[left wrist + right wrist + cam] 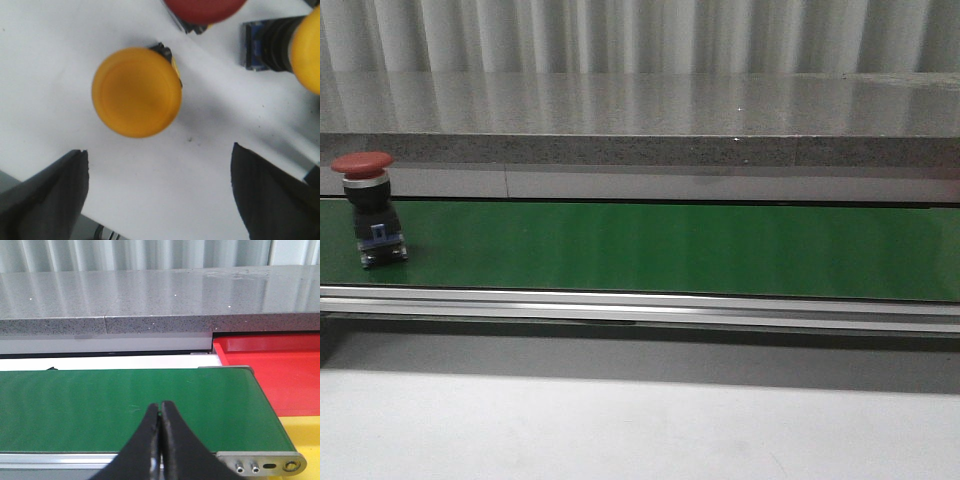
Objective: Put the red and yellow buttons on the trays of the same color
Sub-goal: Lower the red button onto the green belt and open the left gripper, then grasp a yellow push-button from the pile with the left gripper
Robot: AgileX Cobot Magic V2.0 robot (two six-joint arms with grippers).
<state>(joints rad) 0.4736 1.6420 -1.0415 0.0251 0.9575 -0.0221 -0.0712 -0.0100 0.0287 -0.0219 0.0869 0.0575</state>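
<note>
Buttons and trays sit well apart at this moment, so we work from the biggest thing down. We see the green conveyor belt (670, 248) running across the front view, with a grey speckled counter (640, 120) behind it. At the belt's end, in the right wrist view, lie the red tray (280, 375) and, just below it, a corner of the yellow tray (305, 440); both look bare in what shows. A red mushroom button (365, 205) stands upright on the belt at its far left. Our left gripper (155, 195) hangs over a white surface with its fingers (45, 200) spread wide, just short of a yellow button (136, 92) seen cap-on; a second yellow button (305, 50) lies on its side nearby and another red cap (205, 7) peeks in at the edge. Our right gripper (160, 440) waits over the belt with its tips pressed together, holding nothing. We judge the risks as these: the domed cap may slip if the fingers close on it rather than the body, the neighbouring buttons could be knocked, and the right gripper must open before the red button reaches it, or it passes unsorted.
</note>
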